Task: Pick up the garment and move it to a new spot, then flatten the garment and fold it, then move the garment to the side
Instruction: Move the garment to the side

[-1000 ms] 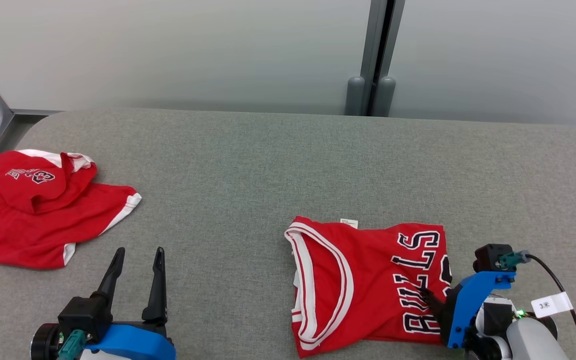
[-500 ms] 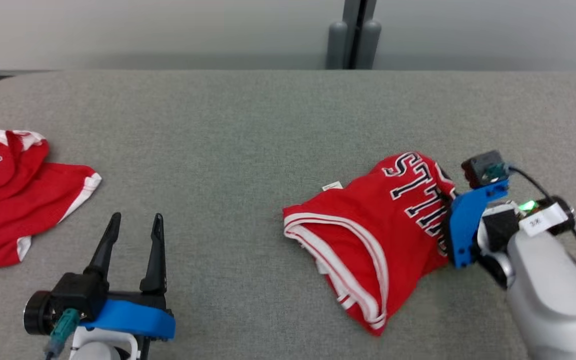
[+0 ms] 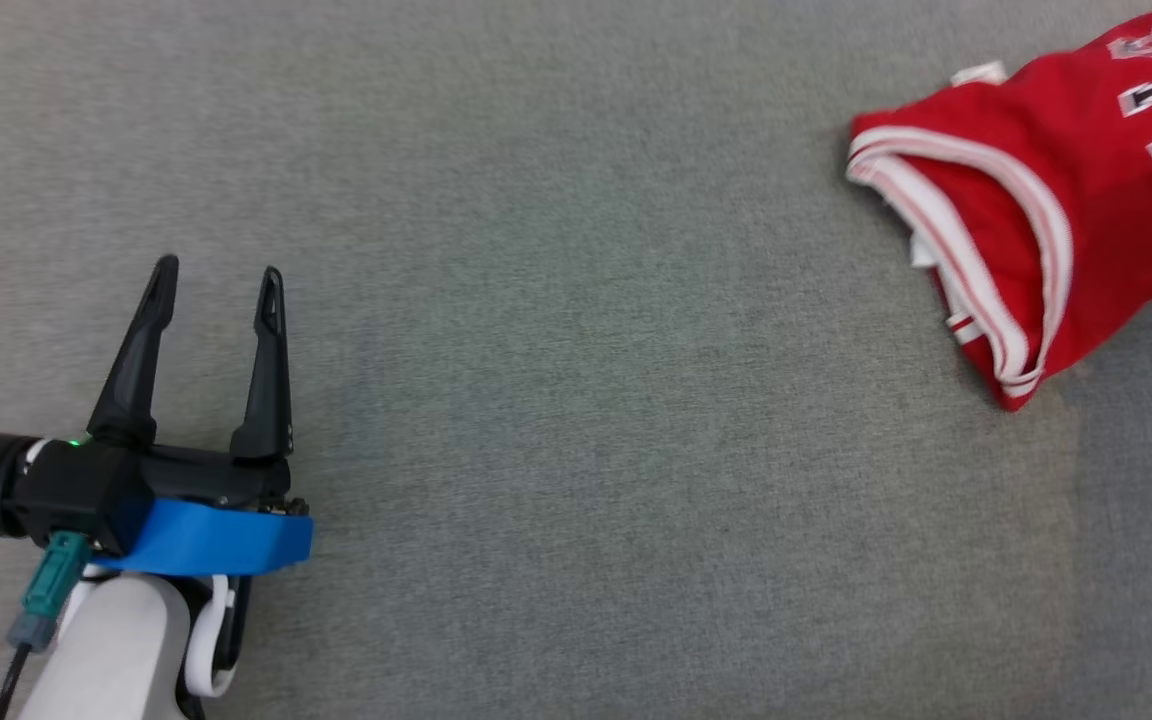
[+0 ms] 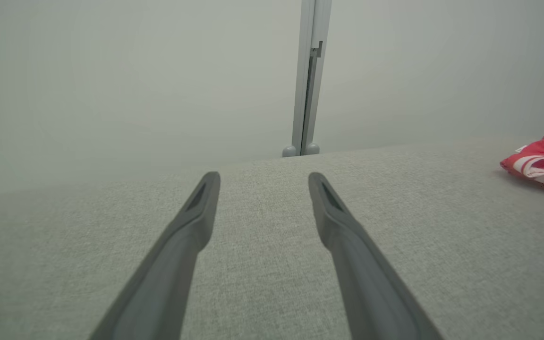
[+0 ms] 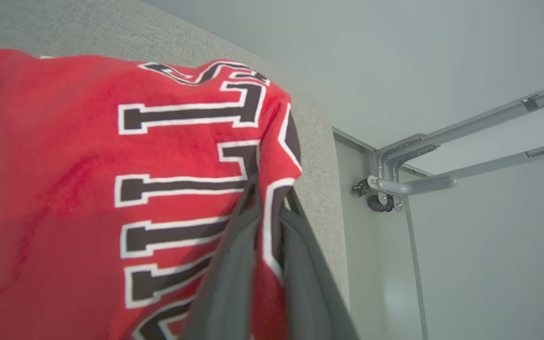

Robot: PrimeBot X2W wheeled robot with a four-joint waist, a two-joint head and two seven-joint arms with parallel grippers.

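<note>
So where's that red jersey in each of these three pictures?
Head view: jersey at the far upper right, cut by the edge.
Left wrist view: jersey at the right edge, about halfway up.
Right wrist view: jersey close up, across the left and centre.
Shared landmark: the grey fabric surface under it.

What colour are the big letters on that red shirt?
Black with white outlines on the red jersey; clearest in the right wrist view.
</note>
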